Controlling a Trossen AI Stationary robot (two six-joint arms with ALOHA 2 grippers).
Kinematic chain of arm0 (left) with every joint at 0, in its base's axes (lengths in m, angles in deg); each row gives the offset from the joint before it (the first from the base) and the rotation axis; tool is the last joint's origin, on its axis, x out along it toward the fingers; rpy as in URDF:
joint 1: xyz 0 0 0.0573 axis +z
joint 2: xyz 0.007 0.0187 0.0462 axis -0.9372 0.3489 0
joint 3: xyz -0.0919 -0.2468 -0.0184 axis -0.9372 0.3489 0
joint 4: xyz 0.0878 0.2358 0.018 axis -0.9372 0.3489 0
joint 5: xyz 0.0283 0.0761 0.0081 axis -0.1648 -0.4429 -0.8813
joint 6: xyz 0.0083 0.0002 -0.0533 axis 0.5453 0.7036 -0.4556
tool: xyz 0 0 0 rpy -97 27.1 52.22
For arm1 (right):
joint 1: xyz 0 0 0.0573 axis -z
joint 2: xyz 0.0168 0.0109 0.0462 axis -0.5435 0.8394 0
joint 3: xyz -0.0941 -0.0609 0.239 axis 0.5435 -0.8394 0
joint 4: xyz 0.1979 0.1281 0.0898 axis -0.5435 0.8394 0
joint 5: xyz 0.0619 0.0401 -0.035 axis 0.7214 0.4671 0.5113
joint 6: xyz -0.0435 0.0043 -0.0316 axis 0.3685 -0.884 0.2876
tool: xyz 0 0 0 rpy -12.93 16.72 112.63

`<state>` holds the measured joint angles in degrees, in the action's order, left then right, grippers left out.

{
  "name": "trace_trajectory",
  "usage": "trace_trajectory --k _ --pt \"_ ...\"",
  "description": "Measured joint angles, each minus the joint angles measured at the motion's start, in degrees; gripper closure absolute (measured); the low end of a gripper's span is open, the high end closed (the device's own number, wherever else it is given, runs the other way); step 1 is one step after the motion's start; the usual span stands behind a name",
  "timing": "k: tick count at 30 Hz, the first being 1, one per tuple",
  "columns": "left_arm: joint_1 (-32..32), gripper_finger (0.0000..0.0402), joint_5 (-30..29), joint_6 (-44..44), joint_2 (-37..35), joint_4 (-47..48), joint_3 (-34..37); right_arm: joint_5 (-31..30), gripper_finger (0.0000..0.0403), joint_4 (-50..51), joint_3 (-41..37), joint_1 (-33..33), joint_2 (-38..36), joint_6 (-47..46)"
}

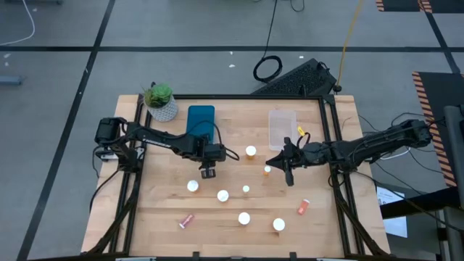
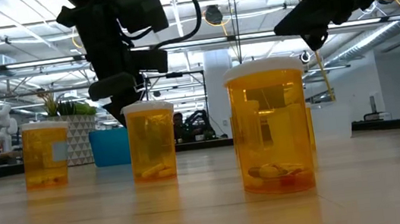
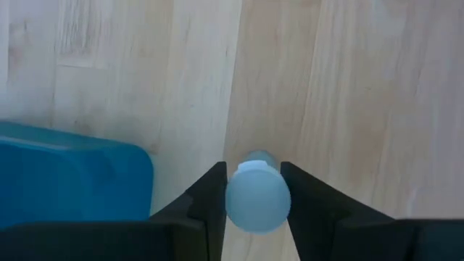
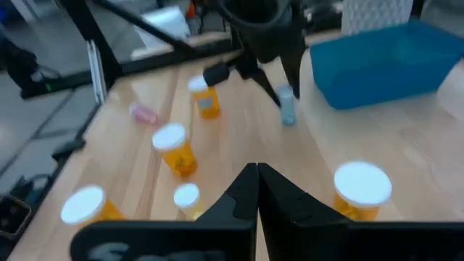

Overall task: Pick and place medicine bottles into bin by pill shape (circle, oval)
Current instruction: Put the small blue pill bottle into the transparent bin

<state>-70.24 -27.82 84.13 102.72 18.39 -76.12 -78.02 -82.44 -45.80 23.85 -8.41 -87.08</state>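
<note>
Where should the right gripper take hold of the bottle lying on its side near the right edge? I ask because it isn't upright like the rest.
Grip the orange bottle across its body, coming straight down from above with the fingers spanning its narrow width. It lies flat and slightly angled, so probably turn the right gripper to match that angle.

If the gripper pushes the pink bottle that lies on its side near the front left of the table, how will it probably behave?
The pink bottle lies flat and is round, so it would probably roll instead of sliding. It looks small and slim, so it is likely light. On the smooth wooden table it may roll far.
</note>
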Motion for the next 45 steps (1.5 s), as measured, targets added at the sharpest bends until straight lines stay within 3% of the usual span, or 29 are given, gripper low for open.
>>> trace_trajectory --k 10,20,29,45 --pt "0.0 0.0278 0.41 0.6 -0.01 5.94 -6.61 -4.36 0.0391 -10.1 -1.23 1.66 4.59 3.59" --pt "-0.23 0.0278 2.99 4.09 -0.04 7.01 -18.04 -4.61 0.0299 -19.45 4.72 1.61 19.28 9.63" --pt "-2.6 0.0279 3.45 7.23 -0.05 6.42 -24.32 -4.61 0.0242 -20.15 12.92 1.61 30.0 9.83" --pt "-5.54 0.0279 3.4 8.97 -0.07 3.55 -24.41 -5.68 0.0234 -20.65 14.65 1.09 32.52 11.93"
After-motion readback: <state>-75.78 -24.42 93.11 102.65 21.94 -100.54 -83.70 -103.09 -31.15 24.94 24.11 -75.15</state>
